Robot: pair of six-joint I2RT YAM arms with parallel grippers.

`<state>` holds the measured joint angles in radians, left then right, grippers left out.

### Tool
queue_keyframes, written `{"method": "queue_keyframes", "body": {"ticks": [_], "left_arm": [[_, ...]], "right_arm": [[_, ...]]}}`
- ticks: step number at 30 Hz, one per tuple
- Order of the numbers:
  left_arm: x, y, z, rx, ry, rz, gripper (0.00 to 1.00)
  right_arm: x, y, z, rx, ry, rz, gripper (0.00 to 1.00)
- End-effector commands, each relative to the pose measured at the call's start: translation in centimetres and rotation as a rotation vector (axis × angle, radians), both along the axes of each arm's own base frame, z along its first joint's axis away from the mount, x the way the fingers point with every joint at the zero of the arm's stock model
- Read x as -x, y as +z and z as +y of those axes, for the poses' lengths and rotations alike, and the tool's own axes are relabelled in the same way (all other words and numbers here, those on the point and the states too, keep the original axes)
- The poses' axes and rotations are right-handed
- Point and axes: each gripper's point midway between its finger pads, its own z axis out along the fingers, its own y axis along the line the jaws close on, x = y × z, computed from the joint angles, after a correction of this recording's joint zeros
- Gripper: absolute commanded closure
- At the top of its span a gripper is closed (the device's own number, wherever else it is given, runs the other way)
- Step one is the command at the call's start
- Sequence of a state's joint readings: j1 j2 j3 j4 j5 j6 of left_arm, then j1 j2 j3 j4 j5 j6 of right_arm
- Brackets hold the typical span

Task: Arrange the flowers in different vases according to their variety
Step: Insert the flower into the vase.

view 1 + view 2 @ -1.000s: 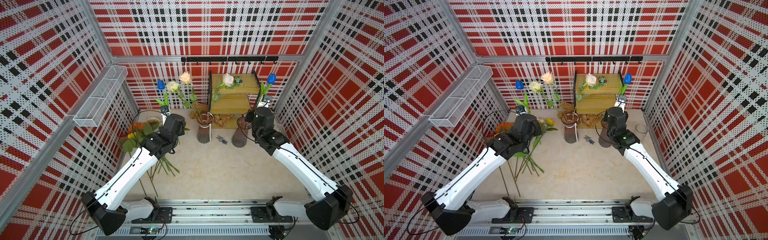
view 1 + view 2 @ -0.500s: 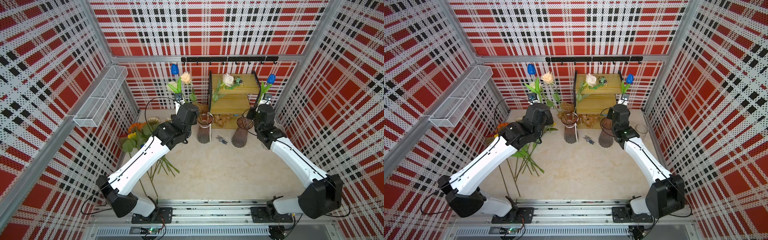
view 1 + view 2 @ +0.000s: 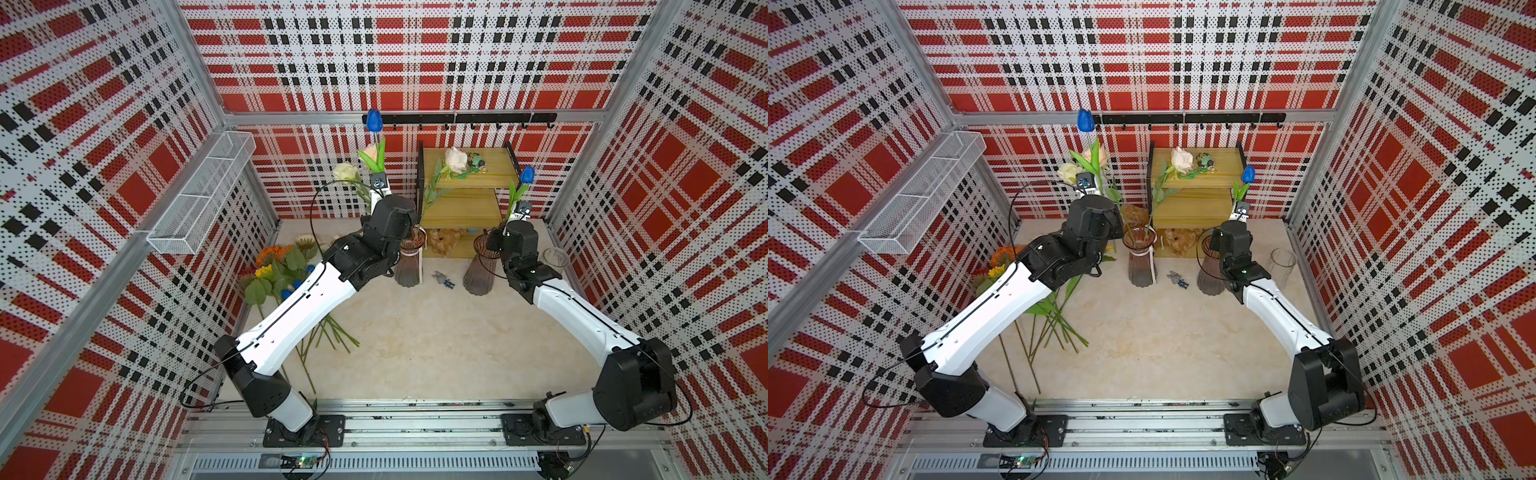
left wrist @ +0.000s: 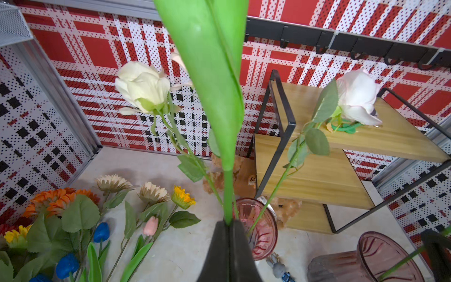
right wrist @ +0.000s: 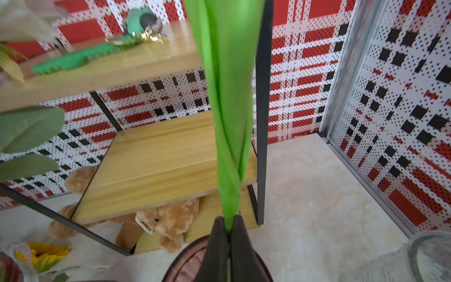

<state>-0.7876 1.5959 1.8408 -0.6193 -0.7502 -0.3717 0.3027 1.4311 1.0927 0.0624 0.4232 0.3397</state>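
Left gripper (image 4: 229, 223) was pinched tight on the green stem of a blue tulip (image 3: 373, 120), holding it upright just beside the pink vase (image 3: 409, 266). Right gripper (image 5: 229, 218) was likewise clamped on the stem of a second blue tulip (image 3: 527, 174), upright above the purple vase (image 3: 480, 270). That vase's rim showed directly under the jaws in the right wrist view. In the left wrist view the stem's lower part slanted down toward that vase's mouth.

Nearest on the table (image 3: 436, 353), long green stems fanned out from under the left arm. Beyond them, by the left wall, lay the unsorted flowers: orange sunflowers (image 4: 61, 200), yellow and cream ones, loose blue tulips (image 4: 101, 232) and a pink tulip (image 4: 150, 225).

Farther back the three vases stood in a row. The pink vase held three cream-white roses (image 4: 144, 88). A small grey toy figure (image 3: 444, 280) lay on the table between it and the purple vase, and the clear vase (image 3: 555, 259) stood near the right wall.

Behind them rose a wooden shelf (image 3: 465, 208), with a brown plush toy (image 5: 166, 219) under its middle board.
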Motion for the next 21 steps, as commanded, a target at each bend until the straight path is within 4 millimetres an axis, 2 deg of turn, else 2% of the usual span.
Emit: {"method": "queue_keyframes", "body": {"ticks": [1,4,9,15,21], "left_arm": [[-0.7,1.9,-1.8,-0.004,-0.030,-0.062,1.00],[-1.5,2.3,-3.4,-0.010,-0.057,-0.079,1.00],[-2.5,2.6,-6.3,-0.007,-0.114,-0.107,1.00],[-3.7,2.1,-9.7,0.001,-0.181,-0.123,1.00],[-4.5,0.8,-13.6,0.036,-0.259,-0.139,1.00]], "right_arm": [[-0.1,-0.3,-0.2,-0.032,-0.010,-0.011,0.95],[0.4,-0.2,-0.4,-0.045,-0.016,-0.011,0.79],[1.5,0.8,-0.9,-0.049,-0.032,-0.028,0.44],[3.4,3.1,-2.1,-0.071,-0.069,-0.065,0.23],[6.7,5.7,-3.3,-0.118,-0.092,-0.087,0.15]]}}
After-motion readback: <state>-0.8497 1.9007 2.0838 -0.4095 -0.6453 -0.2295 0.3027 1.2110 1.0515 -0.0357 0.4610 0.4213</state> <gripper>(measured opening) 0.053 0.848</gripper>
